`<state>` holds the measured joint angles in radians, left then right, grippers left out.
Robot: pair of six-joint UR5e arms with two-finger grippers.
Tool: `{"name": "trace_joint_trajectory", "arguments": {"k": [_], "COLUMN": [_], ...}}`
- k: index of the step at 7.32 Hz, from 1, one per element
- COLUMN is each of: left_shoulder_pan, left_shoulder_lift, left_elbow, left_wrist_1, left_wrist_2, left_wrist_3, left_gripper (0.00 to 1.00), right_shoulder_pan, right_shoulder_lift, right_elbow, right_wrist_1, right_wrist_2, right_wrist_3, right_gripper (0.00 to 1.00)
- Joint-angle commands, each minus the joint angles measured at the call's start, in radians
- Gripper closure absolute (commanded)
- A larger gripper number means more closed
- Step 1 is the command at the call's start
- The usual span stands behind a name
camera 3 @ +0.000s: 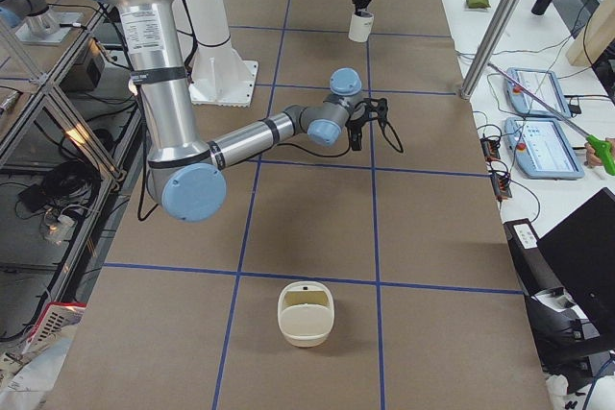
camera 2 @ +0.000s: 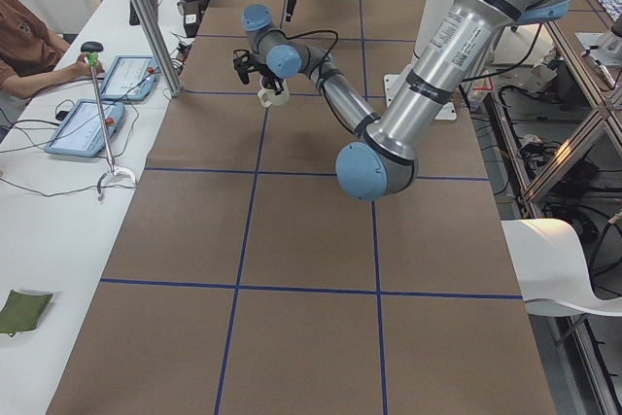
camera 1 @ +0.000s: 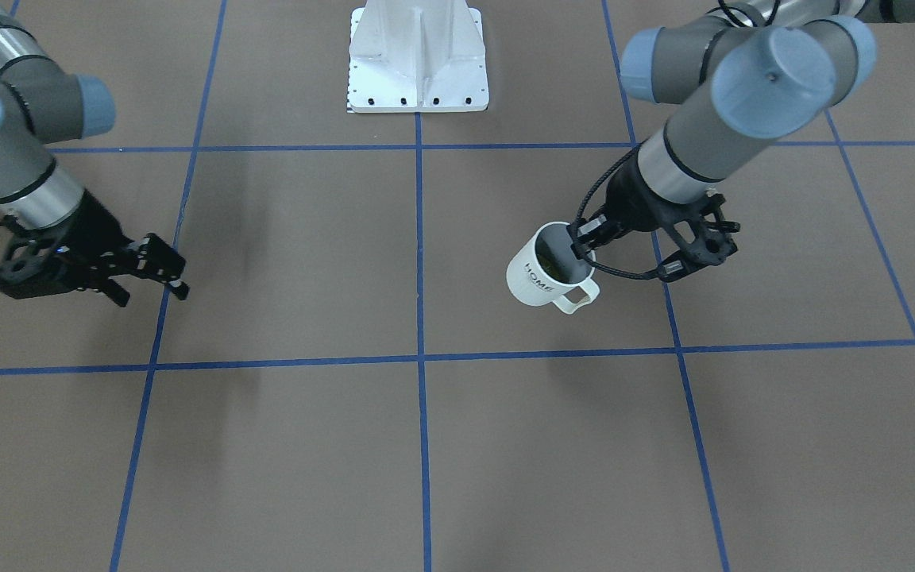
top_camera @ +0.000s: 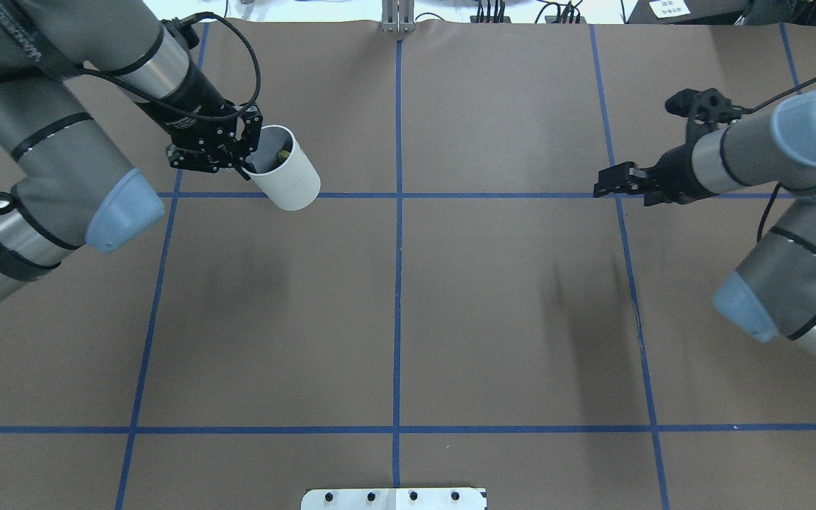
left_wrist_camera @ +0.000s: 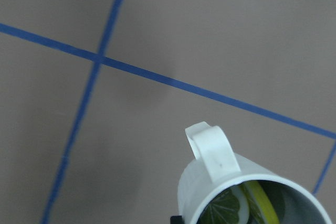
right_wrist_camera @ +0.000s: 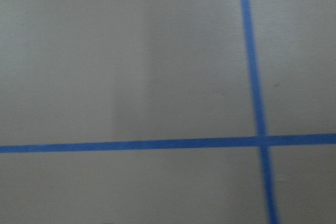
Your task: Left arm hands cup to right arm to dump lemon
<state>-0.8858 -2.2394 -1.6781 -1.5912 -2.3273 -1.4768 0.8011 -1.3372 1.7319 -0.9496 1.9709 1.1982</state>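
Note:
My left gripper [camera 1: 583,243] is shut on the rim of the cream-white cup [camera 1: 546,267], one finger inside it, and holds it tilted above the table. The cup's "HOME" lettering and squared handle show in the front view. From overhead the cup [top_camera: 286,177] hangs at the left gripper [top_camera: 248,151] left of the middle. The lemon [left_wrist_camera: 231,209] lies inside the cup, and a yellow bit of the lemon [top_camera: 282,153] shows from overhead. My right gripper [camera 1: 157,278] is open and empty, far to the other side, and from overhead the right gripper [top_camera: 603,187] points toward the table's middle.
The brown table [top_camera: 394,297] carries a grid of blue tape lines. The robot's white base plate [camera 1: 418,63] is at the robot's edge. A cream container [camera 3: 306,314] stands on the table at the robot's right end. Operators' tablets [camera 2: 92,123] lie beside the table.

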Motion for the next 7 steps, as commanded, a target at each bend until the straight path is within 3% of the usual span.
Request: {"name": "trace_joint_trajectory", "arguments": {"k": [1, 2, 3, 4, 5, 7], "left_shoulder_pan": [0.037, 0.057, 0.064, 0.085, 0.087, 0.129], "left_shoulder_lift": [-0.153, -0.166, -0.208, -0.288, -0.383, -0.489], "left_elbow": [0.119, 0.133, 0.171, 0.234, 0.303, 0.397], "left_wrist_1": [0.002, 0.002, 0.008, 0.058, 0.126, 0.201], "left_wrist_2": [0.051, 0.075, 0.089, 0.092, 0.095, 0.159], "left_wrist_3": [-0.132, -0.137, -0.138, -0.138, -0.138, -0.137], "left_gripper": [1.00, 1.00, 1.00, 1.00, 1.00, 1.00], "right_shoulder_pan": [-0.295, -0.398, -0.442, -0.497, -0.570, -0.608], "right_shoulder_lift": [0.084, 0.107, 0.162, 0.188, 0.206, 0.251], "right_elbow": [0.079, 0.090, 0.086, 0.086, 0.075, 0.010], "right_wrist_1": [0.005, 0.000, -0.008, -0.008, -0.009, -0.006], "right_wrist_2": [-0.499, -0.679, -0.767, -0.882, -1.063, -1.197], "right_wrist_3": [0.188, 0.216, 0.216, 0.199, 0.123, -0.073], "right_gripper": [0.00, 0.00, 0.00, 0.02, 0.04, 0.08]}}
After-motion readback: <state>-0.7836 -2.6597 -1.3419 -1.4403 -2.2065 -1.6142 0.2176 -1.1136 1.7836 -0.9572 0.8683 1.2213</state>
